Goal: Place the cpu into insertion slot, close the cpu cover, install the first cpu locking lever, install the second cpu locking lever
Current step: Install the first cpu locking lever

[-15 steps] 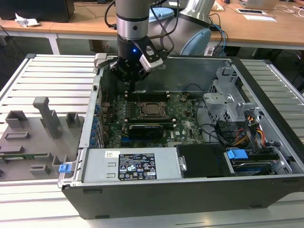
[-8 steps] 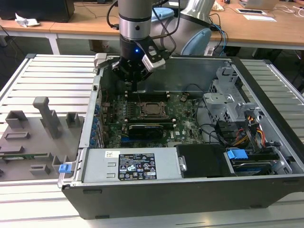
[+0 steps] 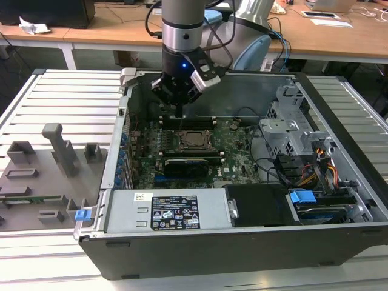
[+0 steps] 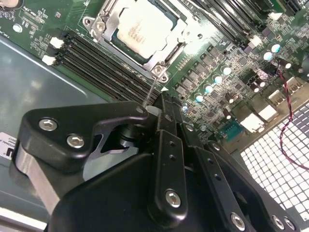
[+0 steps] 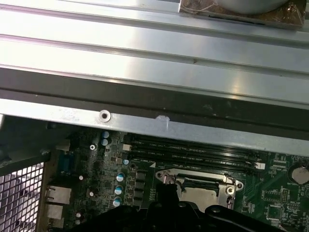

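Note:
The cpu (image 4: 142, 29) lies flat in the insertion slot (image 4: 91, 21), its silver top showing. The cpu cover (image 4: 166, 55) lies down around it as a metal frame. A thin wire locking lever (image 4: 151, 89) runs from the socket's corner to my gripper (image 4: 161, 99), which is shut; whether it clamps the lever I cannot tell. In the exterior view the gripper (image 3: 180, 110) hangs inside the open computer case, just behind the socket (image 3: 195, 139). The first wrist view shows the socket (image 5: 200, 186) past the gripper's black body (image 5: 178, 215).
Long black memory slots (image 4: 96, 63) flank the socket. A black card (image 3: 191, 163) sits in front of it. The case's back wall (image 5: 193, 130) is close behind the gripper. A drive cage (image 3: 291, 130) and cables fill the exterior view's right; a grey fixture tray (image 3: 42, 176) lies left.

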Robot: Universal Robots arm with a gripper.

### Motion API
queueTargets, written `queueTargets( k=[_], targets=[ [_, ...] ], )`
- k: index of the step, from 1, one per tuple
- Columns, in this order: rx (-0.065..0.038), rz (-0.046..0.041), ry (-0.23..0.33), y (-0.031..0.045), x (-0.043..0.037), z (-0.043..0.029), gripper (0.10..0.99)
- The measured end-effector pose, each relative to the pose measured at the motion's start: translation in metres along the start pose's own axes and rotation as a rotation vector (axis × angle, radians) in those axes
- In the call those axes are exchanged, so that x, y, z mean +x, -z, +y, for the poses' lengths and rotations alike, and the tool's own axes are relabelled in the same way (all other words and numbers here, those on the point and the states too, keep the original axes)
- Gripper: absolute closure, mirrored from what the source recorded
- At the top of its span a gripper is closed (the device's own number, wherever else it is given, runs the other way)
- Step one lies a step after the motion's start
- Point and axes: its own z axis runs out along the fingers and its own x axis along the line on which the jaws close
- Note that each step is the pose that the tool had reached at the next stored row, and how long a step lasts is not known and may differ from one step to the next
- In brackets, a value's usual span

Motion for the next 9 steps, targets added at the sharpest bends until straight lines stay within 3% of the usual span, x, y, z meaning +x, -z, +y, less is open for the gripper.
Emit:
queueTargets(
  k=[9],
  targets=[
    [0.010, 0.0013, 0.000, -0.0017, -0.0074, -0.0010, 0.980]
  ],
)
